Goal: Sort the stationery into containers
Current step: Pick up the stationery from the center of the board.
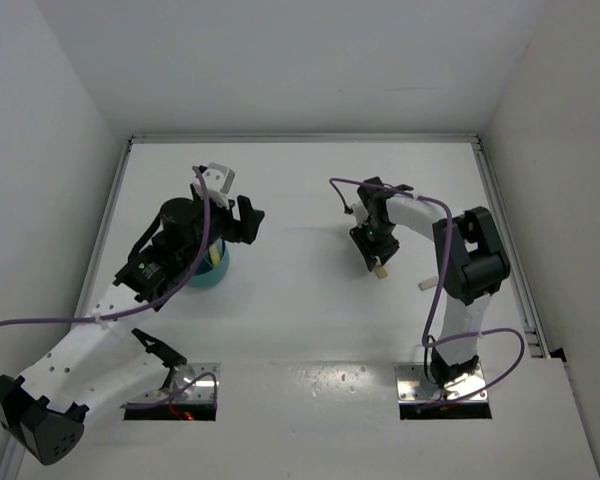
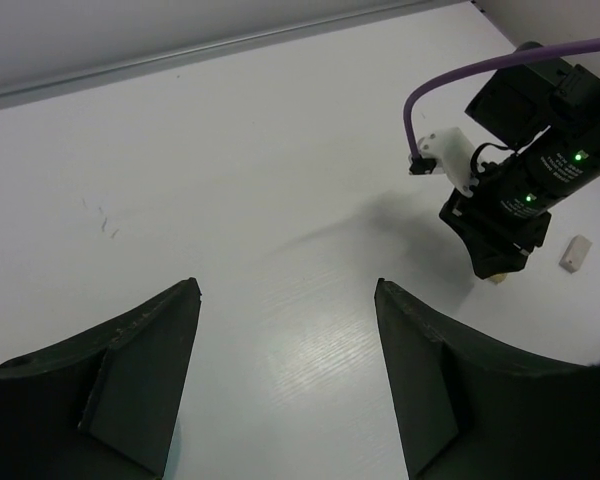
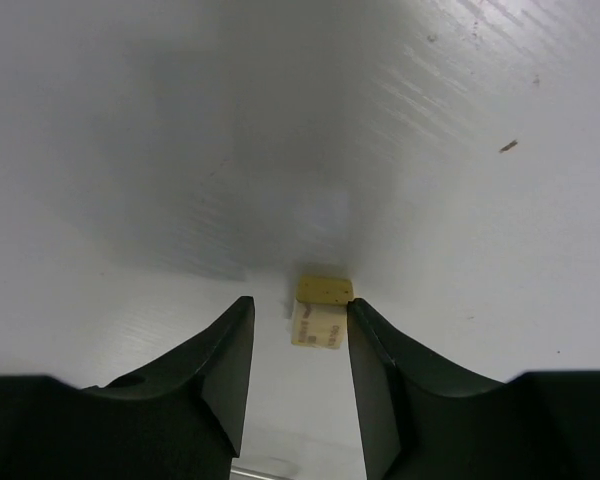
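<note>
Now, your right gripper [image 3: 299, 305] has its fingers spread either side of a small yellow-topped block [image 3: 319, 314] lying on the table [image 3: 130, 150], not yet pinching it. Centre it first, since it sits nearer 1 finger, then close gently and lift straight. The left gripper [image 2: 285, 290] gapes, holding nothing, near the teal holder [image 1: 212, 274], well apart from the block. The tabletop is glossy white, so the block may skid; 3 plain white walls box it in.

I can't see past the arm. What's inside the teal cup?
A yellow thing shows inside the cup. The left arm covers most of its opening, so the rest is hidden.
</note>
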Motion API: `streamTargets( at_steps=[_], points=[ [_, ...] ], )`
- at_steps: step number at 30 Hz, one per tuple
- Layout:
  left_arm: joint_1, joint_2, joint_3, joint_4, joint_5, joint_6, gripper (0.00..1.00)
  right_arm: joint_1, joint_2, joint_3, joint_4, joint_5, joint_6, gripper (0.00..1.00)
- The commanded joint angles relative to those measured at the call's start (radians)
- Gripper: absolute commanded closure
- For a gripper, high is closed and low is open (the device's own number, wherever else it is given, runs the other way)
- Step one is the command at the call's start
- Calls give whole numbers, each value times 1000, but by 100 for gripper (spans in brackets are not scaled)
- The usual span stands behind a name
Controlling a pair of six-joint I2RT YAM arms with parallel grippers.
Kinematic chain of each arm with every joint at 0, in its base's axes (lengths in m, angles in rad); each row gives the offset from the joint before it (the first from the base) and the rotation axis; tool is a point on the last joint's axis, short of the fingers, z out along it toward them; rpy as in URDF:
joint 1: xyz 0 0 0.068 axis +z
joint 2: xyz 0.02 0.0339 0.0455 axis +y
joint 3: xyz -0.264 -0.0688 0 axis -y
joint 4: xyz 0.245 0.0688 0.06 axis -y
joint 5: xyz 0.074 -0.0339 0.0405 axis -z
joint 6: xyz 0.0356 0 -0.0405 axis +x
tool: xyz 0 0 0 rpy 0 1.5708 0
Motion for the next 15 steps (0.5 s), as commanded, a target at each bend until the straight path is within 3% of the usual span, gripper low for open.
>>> streamTargets(
  at_steps=[1,15],
  points=[
    [-2,-23,3,33,-10,9,24,-1,-8,17,20,47,28,57],
    [-2,-41,3,33,-10,18,24,-1,-18,-35,29,91,28,57]
  ],
)
